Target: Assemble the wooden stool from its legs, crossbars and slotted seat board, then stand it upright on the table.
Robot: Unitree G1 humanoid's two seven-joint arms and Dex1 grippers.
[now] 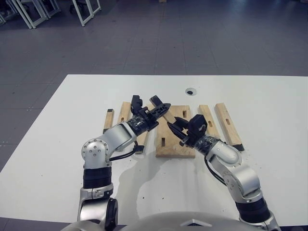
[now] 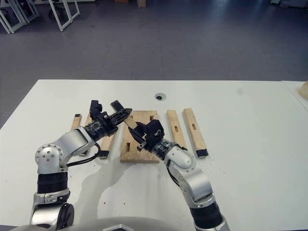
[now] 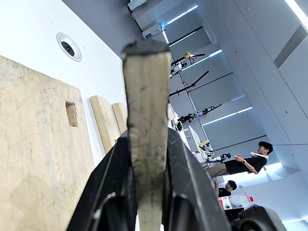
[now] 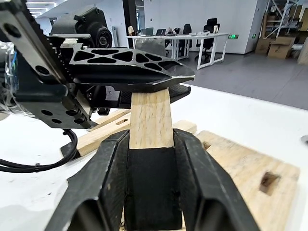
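A held crossbar [image 4: 150, 115] of pale, grained wood, square in section, is carried tilted in the air above the far part of the seat board [image 1: 174, 144]. It is pinched by both grippers. The right gripper [image 4: 151, 139] is pressed together on its nearer end. The left gripper [image 1: 160, 109] is clamped farther along, with its fingers [image 3: 113, 168] laid flat against two opposite faces of the wood. A dark rim is seen at the tip beyond the left gripper. The stretch lying deep between the right gripper's fingers looks black, and it cannot be told whether that is a cap or shadow.

The seat board is laid flat on the white surface [image 1: 269, 106]. It is a pale rectangle with small rectangular slots [image 1: 164, 141] cut through it. Its right edge is partly covered by the right arm.

Just to its right, a right pair of legs [image 1: 226, 122] is laid parallel. Each is slotted, and a black end is seen on the outer one only, the inner one's near end being hidden. On the other side, the left pieces [image 1: 109, 119] are largely hidden by the left arm, so their number is hard to make out. A round cable hole [image 1: 191, 90] is set in the surface beyond the board.

A small green sign [image 4: 233, 36] in the room behind is too small to be read.
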